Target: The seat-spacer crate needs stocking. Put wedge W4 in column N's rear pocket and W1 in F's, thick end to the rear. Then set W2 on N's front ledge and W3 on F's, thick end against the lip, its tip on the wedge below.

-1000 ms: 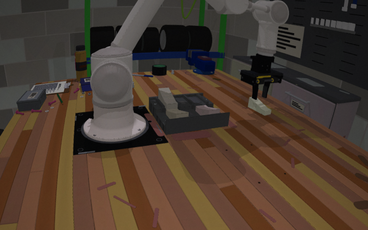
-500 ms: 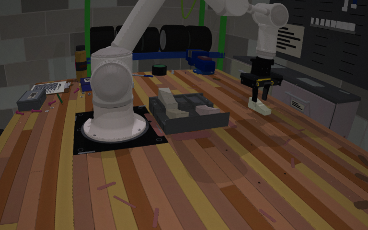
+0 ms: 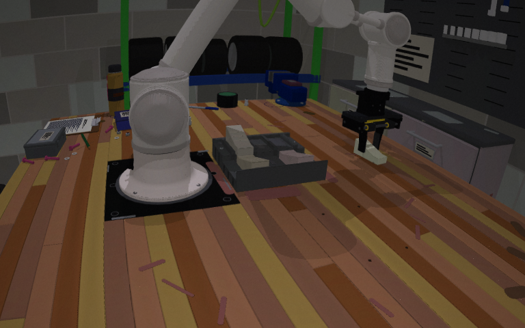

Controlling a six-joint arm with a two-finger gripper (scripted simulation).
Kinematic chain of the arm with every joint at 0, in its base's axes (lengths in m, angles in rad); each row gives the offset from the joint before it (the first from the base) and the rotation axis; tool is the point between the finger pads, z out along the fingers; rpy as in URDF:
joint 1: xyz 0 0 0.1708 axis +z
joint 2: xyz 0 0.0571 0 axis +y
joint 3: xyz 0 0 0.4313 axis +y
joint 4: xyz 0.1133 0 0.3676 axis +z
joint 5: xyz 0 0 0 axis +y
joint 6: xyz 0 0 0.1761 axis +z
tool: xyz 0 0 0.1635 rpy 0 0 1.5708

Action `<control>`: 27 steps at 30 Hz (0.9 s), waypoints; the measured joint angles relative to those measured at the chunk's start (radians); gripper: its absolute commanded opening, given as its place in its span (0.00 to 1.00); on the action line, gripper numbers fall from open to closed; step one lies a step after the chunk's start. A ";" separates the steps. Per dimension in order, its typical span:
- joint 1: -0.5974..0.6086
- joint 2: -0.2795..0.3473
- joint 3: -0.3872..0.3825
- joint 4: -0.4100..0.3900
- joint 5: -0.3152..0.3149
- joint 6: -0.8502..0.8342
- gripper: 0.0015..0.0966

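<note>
A pale wedge lies on the bench to the right of the dark grey crate, and my gripper stands open straight over it, its fingers down around the thicker end. Inside the crate, one cream wedge leans steeply on the left column's upper part, its lower end on a second cream wedge below it. A greyish-pink wedge lies low in the right column. No labels on the wedges or columns can be read.
The arm's white base stands on a black plate just left of the crate. A blue vise and a black roll sit at the far edge. Small boxes, papers and pink pegs litter the left corner. A grey cabinet runs along the right edge.
</note>
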 measured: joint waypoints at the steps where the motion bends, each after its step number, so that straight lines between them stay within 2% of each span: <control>1: 0.000 0.000 0.000 0.000 0.000 0.000 0.58; 10: 0.000 -0.001 -0.001 0.000 0.000 0.000 0.57; 27: 0.000 -0.001 -0.001 0.000 0.000 0.000 0.21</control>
